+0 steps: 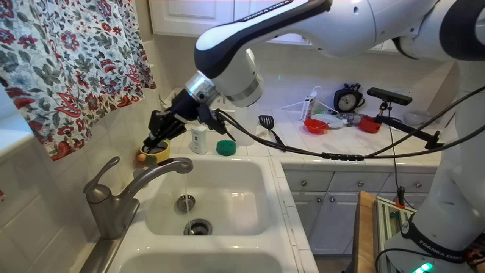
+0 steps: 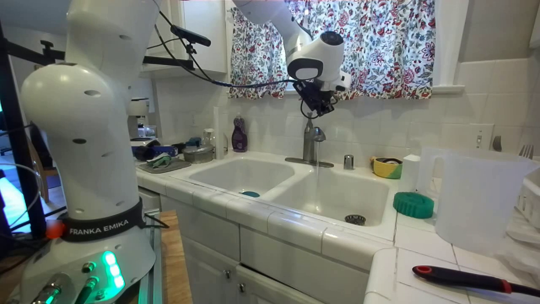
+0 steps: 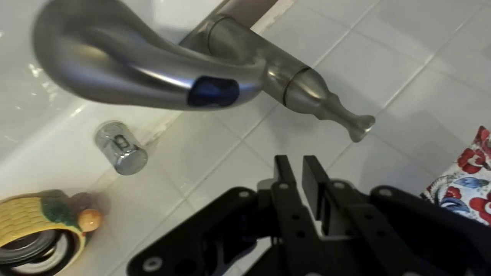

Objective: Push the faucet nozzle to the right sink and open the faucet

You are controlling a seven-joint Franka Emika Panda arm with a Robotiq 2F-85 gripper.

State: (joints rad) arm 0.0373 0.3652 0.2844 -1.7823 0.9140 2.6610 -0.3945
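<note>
The black gripper (image 3: 296, 163), jaws slightly parted, hangs near but apart from the arched grey-metal spout (image 3: 130, 71). Water (image 2: 317, 154) runs into the white rectangular porcelain basin (image 1: 235, 182).

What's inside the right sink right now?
A perforated strainer and a drain show in the right sink, with water falling in. In an exterior view the divider hides whatever lies directly behind it; the drain's interior is too dark to tell.

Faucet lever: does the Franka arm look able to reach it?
Probably yes: the wrist view shows no obstacle between the claw and the faucet lever, though depth is hard to judge.
</note>
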